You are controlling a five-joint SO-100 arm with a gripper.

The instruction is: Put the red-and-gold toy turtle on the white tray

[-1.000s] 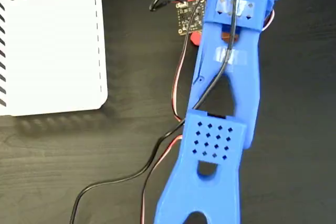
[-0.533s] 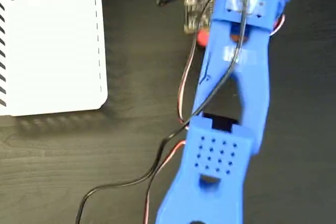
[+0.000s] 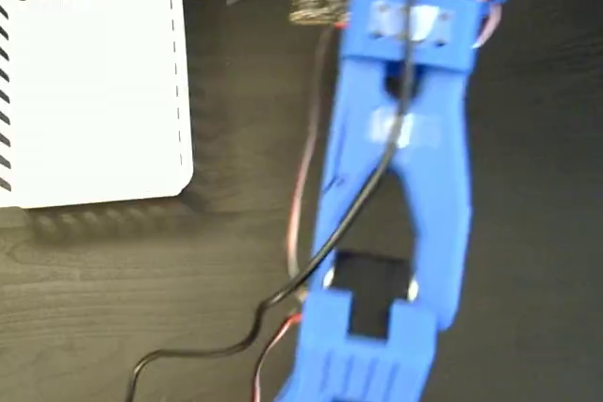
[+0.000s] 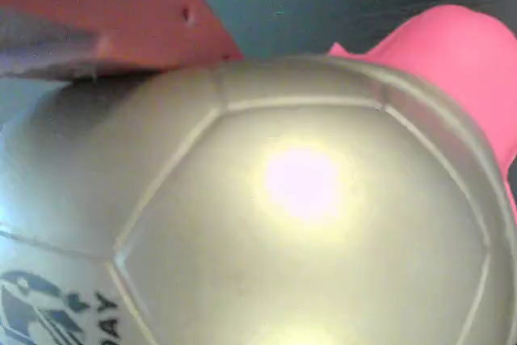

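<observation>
Dark wood-grain desk; white tray upper left in fixed view, bare. Blue arm blurred, reaching to top edge, hiding turtle there. Wrist view filled by red-and-gold toy turtle: gold shell, pink limb at right; red gripper finger against shell; whether gripper is clamped, cannot tell. Shell likely hard, glossy, slippery, light; grip low across flanks.

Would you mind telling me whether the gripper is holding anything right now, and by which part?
It cannot be told for sure. The gold-shelled toy turtle with a pink limb fills the wrist view, with an orange finger against the shell's upper edge; no closed grip shows.
</observation>
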